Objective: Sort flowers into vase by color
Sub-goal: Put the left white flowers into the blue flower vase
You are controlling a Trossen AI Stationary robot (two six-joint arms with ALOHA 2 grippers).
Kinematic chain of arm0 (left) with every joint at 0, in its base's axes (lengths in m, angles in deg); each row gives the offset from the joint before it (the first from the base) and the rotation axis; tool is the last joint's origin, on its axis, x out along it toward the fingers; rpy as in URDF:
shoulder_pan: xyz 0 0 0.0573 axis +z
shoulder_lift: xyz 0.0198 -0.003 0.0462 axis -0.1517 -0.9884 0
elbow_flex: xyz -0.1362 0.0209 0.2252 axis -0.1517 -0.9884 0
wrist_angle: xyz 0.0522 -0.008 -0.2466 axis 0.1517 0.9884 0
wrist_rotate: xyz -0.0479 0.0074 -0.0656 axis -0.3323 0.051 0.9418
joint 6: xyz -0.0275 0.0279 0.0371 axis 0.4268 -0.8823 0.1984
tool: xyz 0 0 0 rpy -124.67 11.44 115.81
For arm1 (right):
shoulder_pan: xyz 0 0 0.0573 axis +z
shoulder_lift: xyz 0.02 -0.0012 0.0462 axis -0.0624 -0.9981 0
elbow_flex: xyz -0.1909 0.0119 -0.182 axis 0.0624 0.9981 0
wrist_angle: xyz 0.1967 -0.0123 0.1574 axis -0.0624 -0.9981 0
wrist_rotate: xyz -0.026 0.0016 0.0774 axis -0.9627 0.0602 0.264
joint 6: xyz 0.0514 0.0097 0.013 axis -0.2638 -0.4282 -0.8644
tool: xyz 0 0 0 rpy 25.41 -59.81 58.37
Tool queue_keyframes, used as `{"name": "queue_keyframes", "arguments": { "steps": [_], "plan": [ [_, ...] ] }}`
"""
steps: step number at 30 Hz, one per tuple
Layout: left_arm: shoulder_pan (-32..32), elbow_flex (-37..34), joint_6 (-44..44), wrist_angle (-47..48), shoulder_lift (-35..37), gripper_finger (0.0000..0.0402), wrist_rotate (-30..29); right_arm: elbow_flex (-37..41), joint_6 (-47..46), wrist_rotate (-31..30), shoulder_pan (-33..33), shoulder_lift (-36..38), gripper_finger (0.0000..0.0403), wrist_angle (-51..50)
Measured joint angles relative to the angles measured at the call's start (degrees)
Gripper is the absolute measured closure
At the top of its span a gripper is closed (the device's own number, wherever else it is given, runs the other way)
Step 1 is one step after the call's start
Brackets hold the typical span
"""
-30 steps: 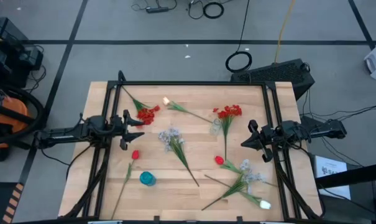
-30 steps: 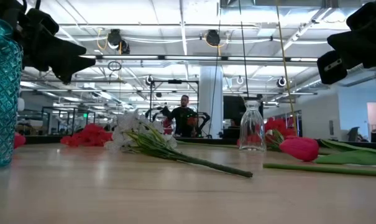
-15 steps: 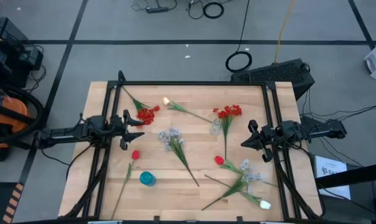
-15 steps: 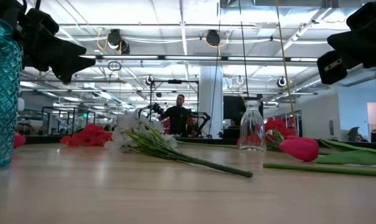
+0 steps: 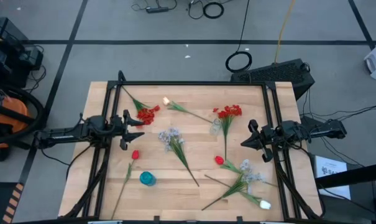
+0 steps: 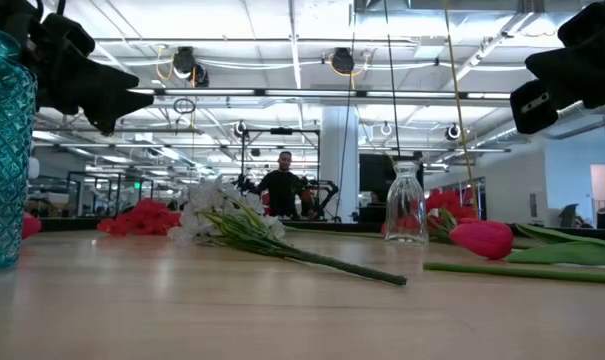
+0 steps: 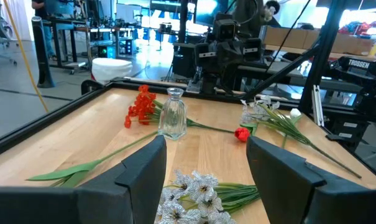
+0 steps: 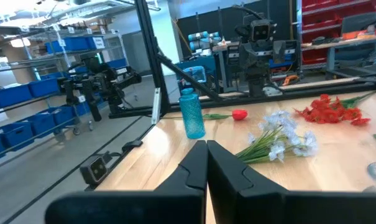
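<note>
My left end effector (image 5: 138, 130) is partly open above the tabletop (image 5: 194, 180) middle-left, so I should go down slowly and pinch the blue-white flowers (image 5: 171, 138) by the stem, while my right end effector (image 5: 245, 142), fingers pressed together, waits middle-right.

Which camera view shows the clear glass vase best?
The left wrist view: the clear glass vase stands upright, unobstructed, near red blossoms. The low view shows it farther off, the high view only faintly from above, the right wrist view barely its rim.
</note>
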Motion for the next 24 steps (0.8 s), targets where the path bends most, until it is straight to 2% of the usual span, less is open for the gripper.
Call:
{"name": "queue_keyframes", "arguments": {
  "steps": [6,14,18,24],
  "plan": [
    [0.0,0.0,0.0,0.0,0.0,0.0174,0.0,0.0,5.6,-2.0,0.0,-4.0,0.0403,-1.0],
    [0.0,0.0,0.0,0.0,0.0,0.0174,0.0,-0.8,5.1,-7.8,-0.1,-17.9,0.0403,3.1],
    [0.0,0.0,0.0,0.0,0.0,0.0174,0.0,-5.1,5.6,-9.4,-0.8,-26.1,0.0403,2.7],
    [0.0,0.0,0.0,0.0,0.0,0.0174,0.0,-15.6,6.0,-12.3,-2.0,-38.0,0.0403,-0.3]
  ]
}}
